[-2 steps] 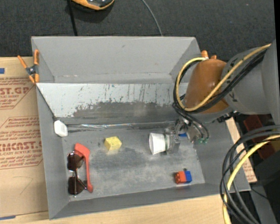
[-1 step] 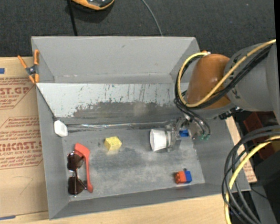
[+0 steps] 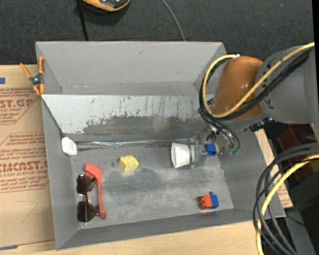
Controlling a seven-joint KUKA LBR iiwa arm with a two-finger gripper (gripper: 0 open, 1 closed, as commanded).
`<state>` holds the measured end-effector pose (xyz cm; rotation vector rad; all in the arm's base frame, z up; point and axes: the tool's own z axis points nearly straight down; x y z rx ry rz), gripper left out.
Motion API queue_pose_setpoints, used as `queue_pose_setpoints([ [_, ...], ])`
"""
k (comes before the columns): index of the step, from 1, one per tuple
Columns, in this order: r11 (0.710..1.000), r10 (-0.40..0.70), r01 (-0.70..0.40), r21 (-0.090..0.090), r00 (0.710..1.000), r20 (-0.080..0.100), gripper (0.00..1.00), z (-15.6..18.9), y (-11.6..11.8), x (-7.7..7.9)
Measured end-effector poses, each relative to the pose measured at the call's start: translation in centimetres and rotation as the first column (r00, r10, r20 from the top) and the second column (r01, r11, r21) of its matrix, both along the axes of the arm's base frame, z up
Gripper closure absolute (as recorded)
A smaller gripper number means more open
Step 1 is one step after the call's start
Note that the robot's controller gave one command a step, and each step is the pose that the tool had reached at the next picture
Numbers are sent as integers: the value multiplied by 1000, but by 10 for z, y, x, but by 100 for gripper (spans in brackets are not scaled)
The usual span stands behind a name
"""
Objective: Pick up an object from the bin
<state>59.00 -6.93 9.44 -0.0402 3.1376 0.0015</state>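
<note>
1. The grey metal bin point(image 3: 153, 198) has a scuffed floor with a few loose things spread well apart on it.
2. The arm point(image 3: 287, 88) reaches in from the right. An orange cover point(image 3: 238, 83) sits on its wrist, with yellow and black cables point(image 3: 213, 79) looped around it.
3. The gripper point(image 3: 196, 152) is low over the floor, right of the bin's centre, and points left.
4. A small white cup point(image 3: 180, 154) lies on its side just left of the gripper, its wide mouth facing left. Its right end meets the gripper's tip.
5. The metal parts crowd together at the cup's end, so I cannot tell whether the gripper is parted, closed, or clamped on the cup.
6. A small yellow block point(image 3: 128, 164) rests on the floor left of the cup, clear of it.
7. Sunglasses point(image 3: 88, 195) with dark lenses and a separate long orange-red tool lie in the near left corner. They run lengthways beside the left wall.
8. A white lump point(image 3: 69, 146) sits against the left wall, farther back than the sunglasses.
9. An orange-and-blue block point(image 3: 208, 201) lies near the right end of the near wall, nearer than the gripper and well apart from it.
</note>
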Motion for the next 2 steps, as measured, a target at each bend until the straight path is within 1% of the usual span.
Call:
queue_pose_setpoints([
  [1, 1000, 2, -2, 2, 1000, -12, 100, 40, 0, -4],
  [2, 1000, 30, -30, 1, 1000, -4, 100, 109, -4, -2],
])
